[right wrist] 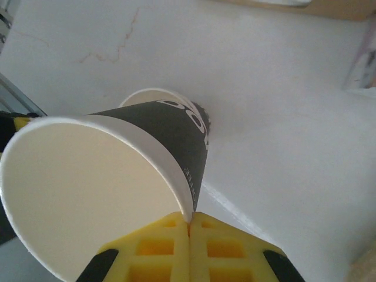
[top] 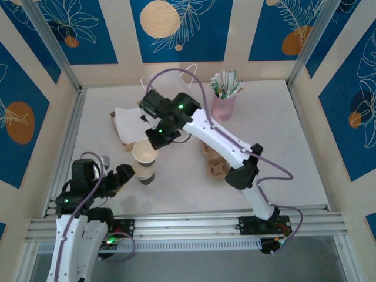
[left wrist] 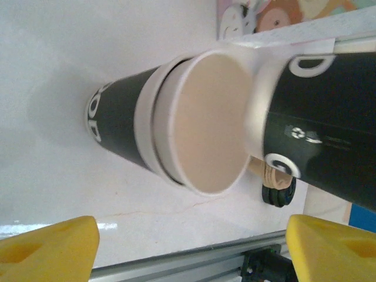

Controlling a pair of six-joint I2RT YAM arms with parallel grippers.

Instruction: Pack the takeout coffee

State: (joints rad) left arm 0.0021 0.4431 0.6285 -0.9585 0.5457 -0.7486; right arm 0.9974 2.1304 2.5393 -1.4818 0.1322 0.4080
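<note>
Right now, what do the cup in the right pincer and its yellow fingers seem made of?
The cup looks like paper: matte cream inside, thin rolled rim, printed dark outside. The right pincer has fingers that look like moulded yellow plastic, matte, with grid recesses; perhaps rubbery.

Rt wrist cam: tilted cup (right wrist: 88, 194) and rt gripper (right wrist: 189, 223) cut off at bottom edge. L wrist cam: same cup blurred, runs off right. Top cam: rt arm (top: 226, 143) part-hides brown tray (top: 215, 169).

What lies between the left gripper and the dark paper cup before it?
Only an open gap, seen in the left wrist view, separates the left gripper from the paper cup.
</note>
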